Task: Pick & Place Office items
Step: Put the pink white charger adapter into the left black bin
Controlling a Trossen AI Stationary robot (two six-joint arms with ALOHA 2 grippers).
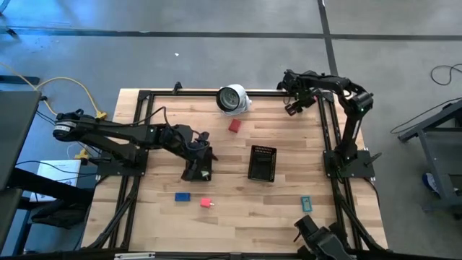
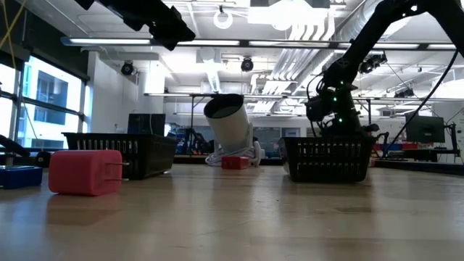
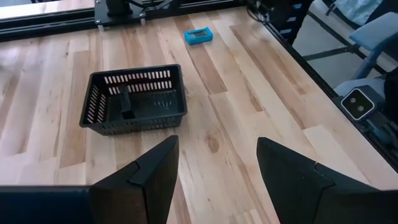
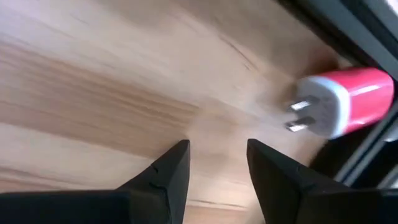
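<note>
Several small office items lie on the wooden table: a red piece (image 1: 234,126), a blue piece (image 1: 182,196), a pink piece (image 1: 206,203) and a teal piece (image 1: 306,202). A dark piece (image 3: 126,102) lies inside a black mesh tray (image 1: 262,162). My left gripper (image 1: 204,150) is open and hovers mid-table, over a second black tray (image 1: 195,172). My right gripper (image 1: 294,106) is open near the table's far right corner. Its wrist view shows a pink-red plug-like piece (image 4: 345,99) with two metal prongs ahead of the open fingers (image 4: 217,162).
A white round object with a dark face (image 1: 232,99) stands near the far edge. Black frame rails (image 1: 328,137) run along the table's sides. In the low view the pink piece (image 2: 83,172) lies close to the camera, with both trays (image 2: 326,158) behind it.
</note>
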